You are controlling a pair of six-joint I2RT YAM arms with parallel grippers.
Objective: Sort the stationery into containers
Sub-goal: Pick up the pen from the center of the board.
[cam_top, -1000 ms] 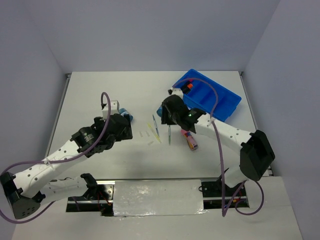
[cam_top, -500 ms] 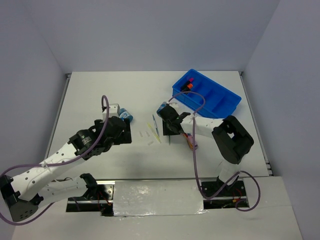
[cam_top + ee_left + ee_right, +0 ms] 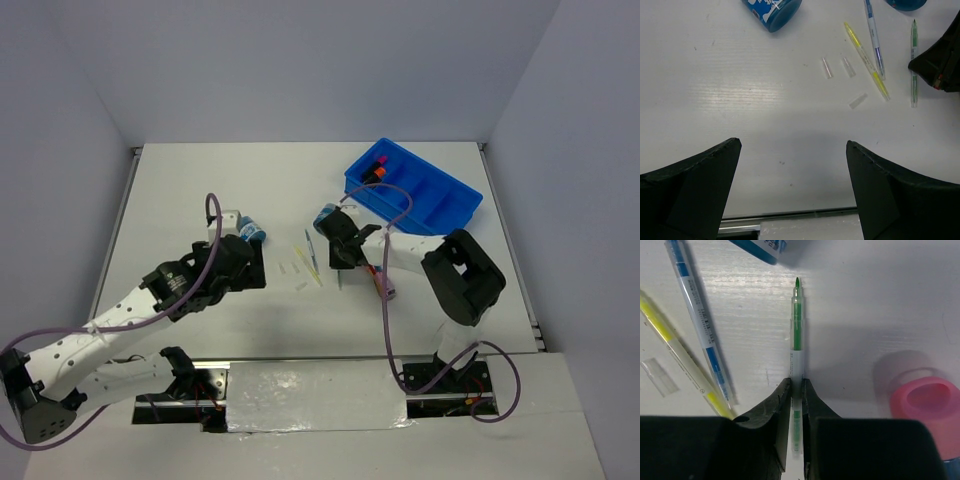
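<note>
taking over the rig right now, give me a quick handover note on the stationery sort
Right gripper: shut on the green pen, which lies on the table.
Left gripper: open, empty, hovering over the table near one blue tub.
Done: highlighters, one orange-capped, sit in an end compartment of the blue tray.
Left: green pen, blue pen, yellow pen, clear pieces, that tub, the second blue tub and the pink-capped item, all on the table.
</note>
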